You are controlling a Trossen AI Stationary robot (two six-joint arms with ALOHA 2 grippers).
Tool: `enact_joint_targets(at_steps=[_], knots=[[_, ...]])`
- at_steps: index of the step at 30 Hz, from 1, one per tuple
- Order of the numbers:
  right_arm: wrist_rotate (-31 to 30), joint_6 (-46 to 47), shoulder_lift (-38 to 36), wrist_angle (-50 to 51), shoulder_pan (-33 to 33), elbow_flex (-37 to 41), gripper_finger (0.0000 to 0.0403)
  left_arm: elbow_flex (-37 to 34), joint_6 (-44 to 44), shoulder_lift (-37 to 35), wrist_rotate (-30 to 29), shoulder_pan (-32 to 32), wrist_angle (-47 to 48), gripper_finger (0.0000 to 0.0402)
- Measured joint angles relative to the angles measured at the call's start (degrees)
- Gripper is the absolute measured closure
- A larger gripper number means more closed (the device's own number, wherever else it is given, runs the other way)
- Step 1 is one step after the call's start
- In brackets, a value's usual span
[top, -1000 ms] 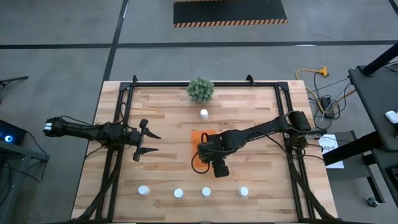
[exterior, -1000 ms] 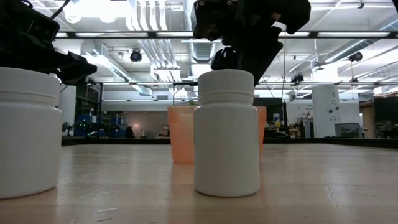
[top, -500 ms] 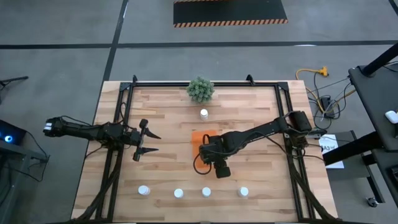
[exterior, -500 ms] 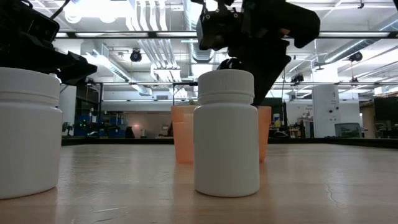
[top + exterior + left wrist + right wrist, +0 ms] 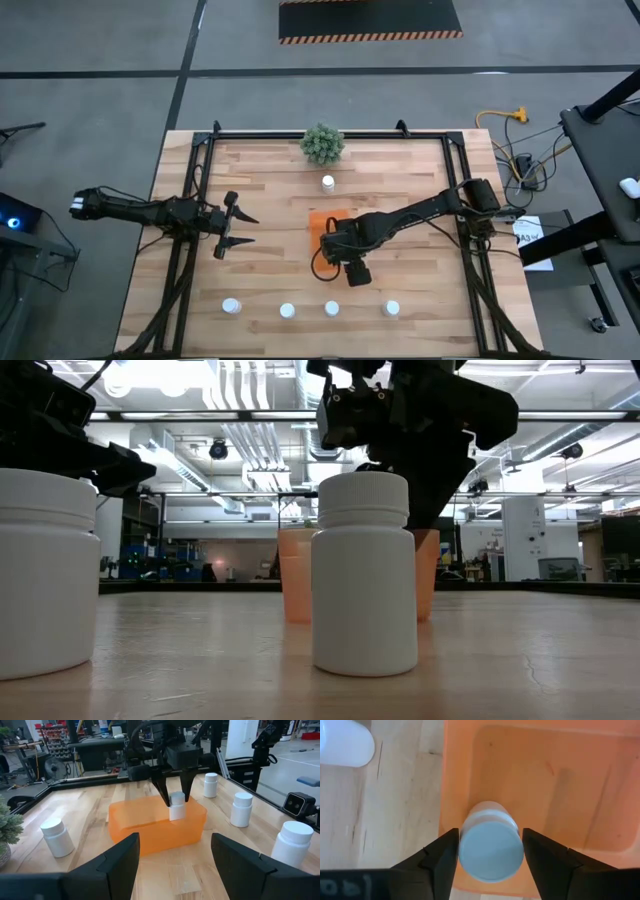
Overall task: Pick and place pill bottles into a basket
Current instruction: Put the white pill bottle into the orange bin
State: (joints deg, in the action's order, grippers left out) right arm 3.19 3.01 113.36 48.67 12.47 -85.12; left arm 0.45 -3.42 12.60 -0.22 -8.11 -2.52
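The right gripper (image 5: 490, 852) hangs over the orange basket (image 5: 322, 220) near the counter's middle, its fingers spread just wider than the pill bottle (image 5: 491, 847) standing between them inside the basket. The left gripper (image 5: 226, 225) waits half open near the left edge.

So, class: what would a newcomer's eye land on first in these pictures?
The orange basket at the table's middle, with the right gripper above it, its fingers parted around a white pill bottle standing in the basket's corner. Next, a row of four bottles along the table's near edge. The left gripper waits open at the left.
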Motion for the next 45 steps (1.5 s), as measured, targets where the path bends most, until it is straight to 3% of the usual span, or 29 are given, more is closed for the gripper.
enact_joint_targets(at_steps=[14,22,31,45], knots=[[0.0,0.2,-4.9,0.4,0.0,-0.5,0.0189,0.0,0.0,0.0,0.0,0.0,0.0,0.0173],[0.4,5.0,-10.3,0.9,1.7,-0.5,0.0188,0.0,0.0,0.0,0.0,0.0,0.0,0.0173],[0.4,12.7,-14.1,2.7,9.7,2.3,0.0188,0.0,0.0,0.0,0.0,0.0,0.0,0.0173],[0.3,24.2,-14.2,8.4,21.5,2.4,0.0188,0.0,0.0,0.0,0.0,0.0,0.0,0.0173]])
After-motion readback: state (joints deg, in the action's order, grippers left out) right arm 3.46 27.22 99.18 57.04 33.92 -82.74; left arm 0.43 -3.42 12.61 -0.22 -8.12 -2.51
